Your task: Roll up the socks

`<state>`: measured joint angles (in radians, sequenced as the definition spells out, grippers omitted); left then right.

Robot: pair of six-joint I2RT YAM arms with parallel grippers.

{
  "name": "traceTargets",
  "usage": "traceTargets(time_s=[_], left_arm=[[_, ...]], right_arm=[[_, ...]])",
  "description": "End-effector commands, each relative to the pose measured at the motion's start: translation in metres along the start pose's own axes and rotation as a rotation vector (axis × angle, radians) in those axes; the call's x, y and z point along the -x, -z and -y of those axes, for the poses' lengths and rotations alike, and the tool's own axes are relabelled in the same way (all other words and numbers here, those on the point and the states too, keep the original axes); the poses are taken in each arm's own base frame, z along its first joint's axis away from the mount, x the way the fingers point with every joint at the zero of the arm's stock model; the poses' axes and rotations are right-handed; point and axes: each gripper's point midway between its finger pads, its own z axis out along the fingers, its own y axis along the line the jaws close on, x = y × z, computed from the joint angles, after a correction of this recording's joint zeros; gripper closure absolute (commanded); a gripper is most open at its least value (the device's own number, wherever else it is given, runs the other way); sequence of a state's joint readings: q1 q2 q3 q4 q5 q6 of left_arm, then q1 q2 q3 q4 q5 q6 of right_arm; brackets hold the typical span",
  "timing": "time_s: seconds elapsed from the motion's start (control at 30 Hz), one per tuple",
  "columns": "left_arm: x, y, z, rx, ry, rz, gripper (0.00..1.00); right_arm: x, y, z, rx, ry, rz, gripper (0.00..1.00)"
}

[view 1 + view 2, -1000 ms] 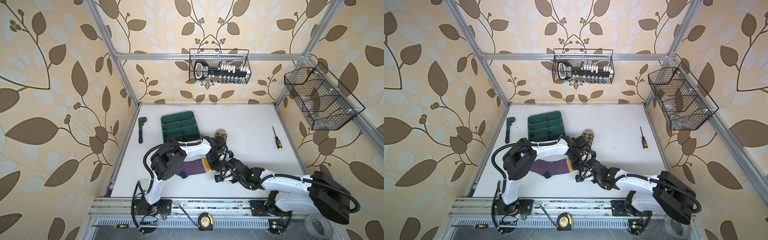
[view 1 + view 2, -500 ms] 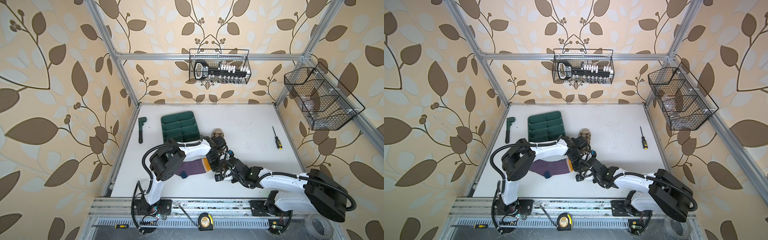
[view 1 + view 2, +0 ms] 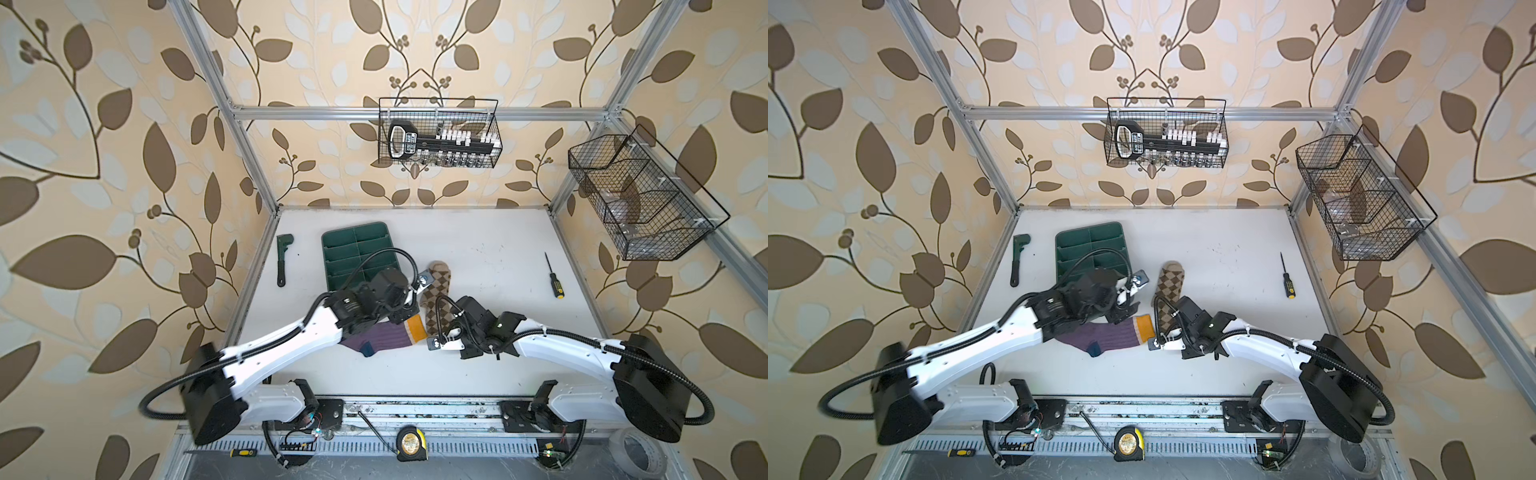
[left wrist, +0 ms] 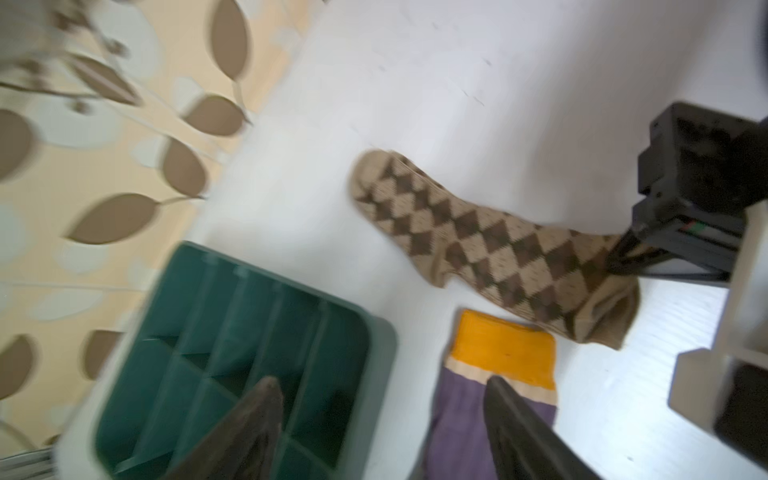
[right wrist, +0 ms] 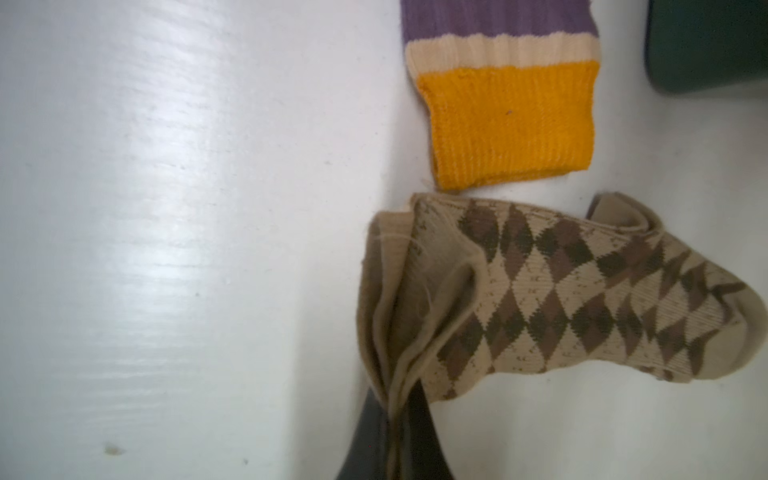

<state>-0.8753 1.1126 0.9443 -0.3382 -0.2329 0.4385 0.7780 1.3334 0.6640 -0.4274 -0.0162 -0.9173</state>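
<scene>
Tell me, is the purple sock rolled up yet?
No, spread flat: the purple sock lies stretched on the table, yellow cuff uncurled.

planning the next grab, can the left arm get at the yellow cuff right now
Probably yes: the left gripper hangs open over the purple sock, its yellow cuff lies bare, and the argyle sock pinched by the right gripper sits beside it.

High top views look down; close wrist views share socks (image 4: 498, 245).

No legible text on anything visible.
</scene>
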Motion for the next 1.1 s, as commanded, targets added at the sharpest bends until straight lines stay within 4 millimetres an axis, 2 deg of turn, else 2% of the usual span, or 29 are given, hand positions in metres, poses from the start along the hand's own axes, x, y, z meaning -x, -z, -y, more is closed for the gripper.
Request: traceTargets(time_s=[0.0,0.07,0.1,0.2,0.27,0.37,0.47,0.57,0.67,0.8,1.07], left_arm=[[0.015,0.045,-0.014,0.05,-0.14,0.149,0.15],[0.019,0.072,0.012,-0.077,-0.275,0.244,0.09],[0.019,0.079,0.021,-0.104,-0.326,0.27,0.07],[0.018,0.089,0.051,-0.125,-0.529,0.268,0.08],[0.011,0.081,0.076,-0.108,-0.685,0.227,0.1],[-0.004,0.057,0.119,-0.115,-0.859,0.193,0.13],[-0.02,0.032,0.156,-0.143,-0.908,0.198,0.13],[-0.032,0.013,0.183,-0.161,-0.921,0.191,0.15],[-0.042,-0.009,0.198,-0.163,-0.906,0.14,0.17],[-0.049,-0.045,0.203,-0.093,-0.878,0.078,0.23],[-0.055,-0.09,0.185,-0.006,-0.762,0.026,0.25]], right_arm=[[0.005,0.003,-0.018,0.171,-0.091,0.025,1.0],[0.007,0.001,-0.02,0.218,-0.111,0.017,1.0],[0.008,-0.001,-0.021,0.237,-0.124,0.018,1.0],[0.009,-0.005,-0.024,0.299,-0.18,0.02,1.0],[0.008,-0.007,-0.024,0.336,-0.218,0.016,1.0],[0.008,-0.007,-0.022,0.396,-0.281,0.018,1.0],[0.007,-0.007,-0.02,0.428,-0.33,0.024,1.0],[0.007,-0.007,-0.02,0.44,-0.346,0.036,1.0],[0.008,-0.008,-0.02,0.444,-0.35,0.043,1.0],[0.01,-0.009,-0.019,0.448,-0.355,0.049,1.0],[0.013,-0.009,-0.018,0.445,-0.358,0.069,1.0]])
